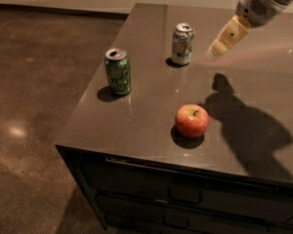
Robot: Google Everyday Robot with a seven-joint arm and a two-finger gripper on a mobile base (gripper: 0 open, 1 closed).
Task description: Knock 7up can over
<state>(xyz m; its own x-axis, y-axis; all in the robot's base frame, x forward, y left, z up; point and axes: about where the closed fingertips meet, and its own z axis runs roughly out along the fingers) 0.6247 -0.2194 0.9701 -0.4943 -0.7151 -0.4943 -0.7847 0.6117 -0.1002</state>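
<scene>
My pale yellow end effector (pixel 215 51) hangs above the dark grey counter (pixel 146 116). I cannot tell if it is released or clenched. The silver-white 7up can with green marks (pixel 182 44) stands upright near the far left corner, just beside my end effector and not touching it. A dark green can (pixel 118 72) stands by the left edge. A red apple (pixel 191 121) sits near the front edge.

- Gripper (pixel 215 52): hanging above the surface (pixel 151 106), toward its far right part.
- 7up can (pixel 182 44): standing upright on the surface, just left of the gripper, apart from it.
- Second can (pixel 118 72): standing upright on the surface, farther left of the gripper and nearer the front, by the left edge.
- Apple (pixel 191 121): sitting on the surface in front of the gripper, slightly left, near the front edge.
</scene>
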